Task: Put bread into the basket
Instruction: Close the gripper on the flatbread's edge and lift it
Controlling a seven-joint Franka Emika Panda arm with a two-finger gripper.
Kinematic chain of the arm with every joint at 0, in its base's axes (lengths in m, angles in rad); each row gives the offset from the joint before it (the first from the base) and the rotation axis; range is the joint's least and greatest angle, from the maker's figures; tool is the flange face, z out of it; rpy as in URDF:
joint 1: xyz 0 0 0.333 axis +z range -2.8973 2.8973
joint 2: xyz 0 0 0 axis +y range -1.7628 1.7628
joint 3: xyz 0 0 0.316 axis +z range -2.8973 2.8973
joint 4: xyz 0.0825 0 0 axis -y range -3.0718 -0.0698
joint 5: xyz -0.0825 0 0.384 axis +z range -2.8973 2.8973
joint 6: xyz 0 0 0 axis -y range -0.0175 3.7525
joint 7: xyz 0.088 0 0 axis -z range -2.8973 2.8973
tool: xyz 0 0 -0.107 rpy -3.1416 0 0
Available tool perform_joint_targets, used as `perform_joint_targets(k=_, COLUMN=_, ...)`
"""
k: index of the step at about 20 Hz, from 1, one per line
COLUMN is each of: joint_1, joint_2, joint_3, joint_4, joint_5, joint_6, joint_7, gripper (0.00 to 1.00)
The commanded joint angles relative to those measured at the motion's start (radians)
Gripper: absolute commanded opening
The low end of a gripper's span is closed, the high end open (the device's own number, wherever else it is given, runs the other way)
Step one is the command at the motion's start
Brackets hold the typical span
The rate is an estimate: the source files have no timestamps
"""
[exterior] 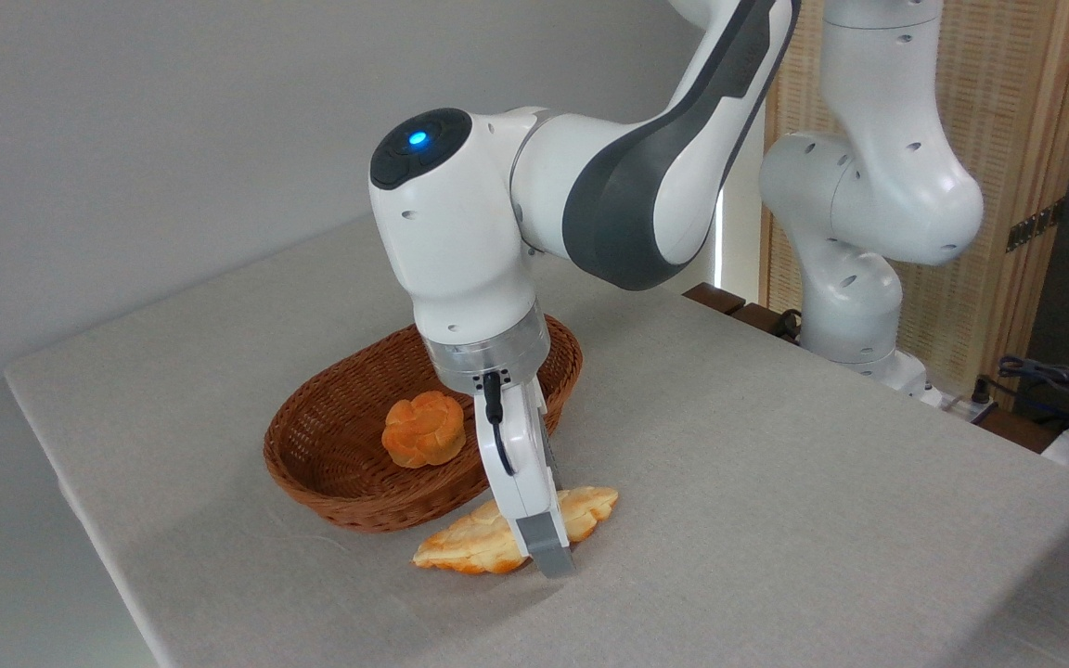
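Bread [474, 547] lies flat under jaws, beside basket [330, 464].

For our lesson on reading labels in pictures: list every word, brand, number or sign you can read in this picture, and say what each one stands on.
There is no readable text in this picture.
The robot arm shows no legible brand or number; its blue light is a lamp, not a sign.
The gripper, the bread, the basket and the round bun in it carry no markings.
The table bears none.
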Motion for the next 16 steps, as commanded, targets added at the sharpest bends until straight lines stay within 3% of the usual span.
perform_joint_targets(k=1, joint_1=-0.004, joint_2=0.005, joint_3=0.005, joint_4=0.004, joint_5=0.005, joint_6=0.023, joint_7=0.023, gripper=0.51)
perform_joint_targets(k=11, joint_1=-0.003, joint_2=-0.024, joint_3=0.015, joint_4=0.015, joint_5=0.004, joint_6=0.006, joint_7=0.018, gripper=0.52)
perform_joint_targets(k=16, joint_1=0.000, joint_2=-0.036, joint_3=0.018, joint_4=0.025, joint_5=0.004, joint_6=0.006, joint_7=0.018, gripper=0.47)
